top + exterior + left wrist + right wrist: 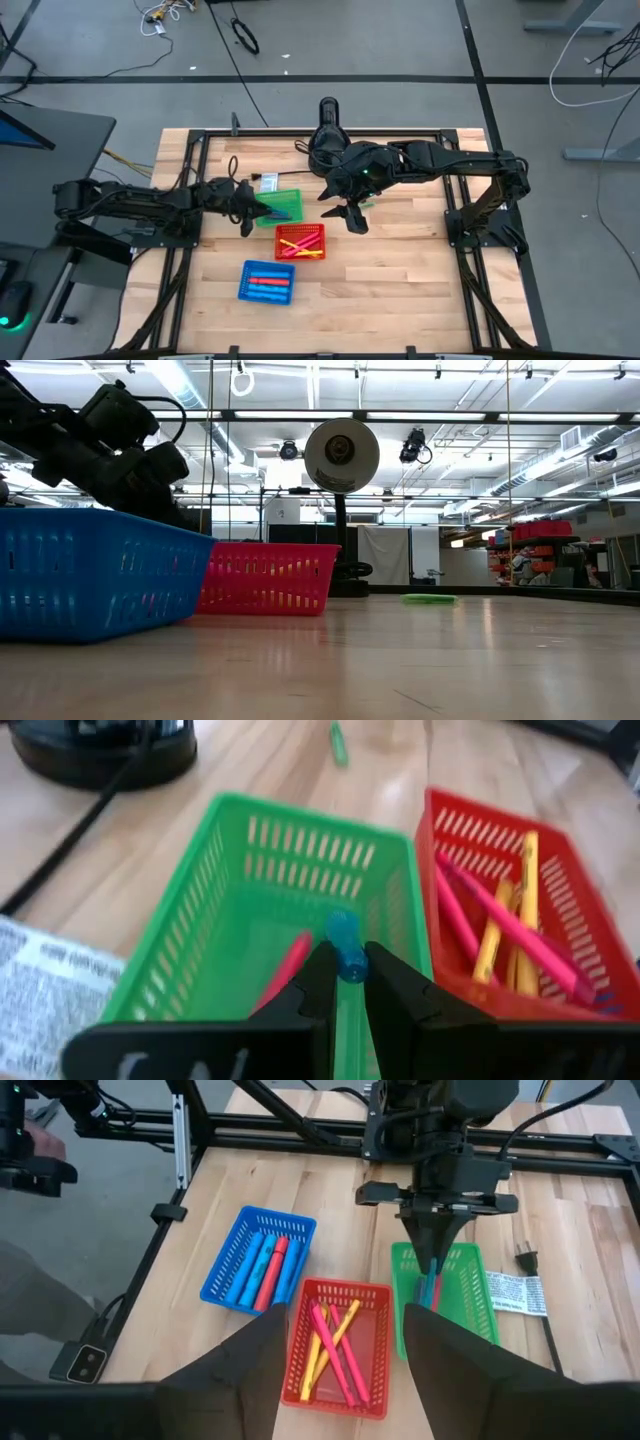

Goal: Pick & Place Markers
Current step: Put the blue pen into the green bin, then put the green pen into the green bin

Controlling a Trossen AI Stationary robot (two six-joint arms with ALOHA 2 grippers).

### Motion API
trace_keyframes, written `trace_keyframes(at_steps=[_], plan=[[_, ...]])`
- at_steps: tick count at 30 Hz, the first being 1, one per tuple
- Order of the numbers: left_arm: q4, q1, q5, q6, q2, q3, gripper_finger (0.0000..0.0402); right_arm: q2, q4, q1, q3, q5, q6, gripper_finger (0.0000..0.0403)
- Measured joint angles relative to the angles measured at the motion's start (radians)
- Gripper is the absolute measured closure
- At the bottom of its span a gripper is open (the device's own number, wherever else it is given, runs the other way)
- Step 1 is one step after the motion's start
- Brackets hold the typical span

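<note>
A blue marker [345, 942] clamped in the left gripper [345, 985] over the green basket [250, 870] is shown by the wrist views; the right gripper [343, 215] is held open, empty.

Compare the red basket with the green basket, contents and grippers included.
The red basket holds yellow and pink markers; the green basket shows a pink one. The left gripper is shut on a blue marker over the green basket; the red basket has the open right gripper above its edge. Both are rectangular, slotted plastic.
</note>
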Motion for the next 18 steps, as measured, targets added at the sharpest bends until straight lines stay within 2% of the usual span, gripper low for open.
trace_keyframes(at_steps=[11,18], plan=[[0.029,0.000,-0.017,0.032,0.001,0.000,0.0240,0.000,-0.001,0.000,0.000,0.000,0.000,0.0201],[0.045,0.000,-0.019,0.026,0.001,0.000,0.0190,0.000,-0.002,0.000,0.000,0.000,0.000,0.0201]])
